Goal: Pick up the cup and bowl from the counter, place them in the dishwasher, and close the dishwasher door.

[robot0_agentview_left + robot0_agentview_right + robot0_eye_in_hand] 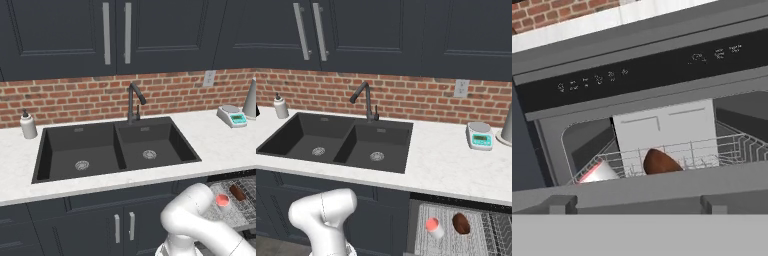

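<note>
The dishwasher [647,70] stands open under the white counter [220,145], its wire rack [732,147] pulled out. In the rack lies a white cup [597,172] with a red inside, tipped on its side. A brown bowl [659,162] rests just right of it. Both also show from the base: the cup [222,201] [433,226] and the bowl [237,192] [461,223]. My gripper [637,205] is open, its fingertips wide apart and holding nothing. It sits low in front of the dishwasher, close to a grey edge [662,182] that looks like the dishwasher door.
A black double sink [115,150] with a dark faucet [134,102] is cut into the counter. A soap dispenser [28,125] stands at its left, a small scale [232,116] at the right. Dark cabinet doors [122,227] with silver handles sit below the sink.
</note>
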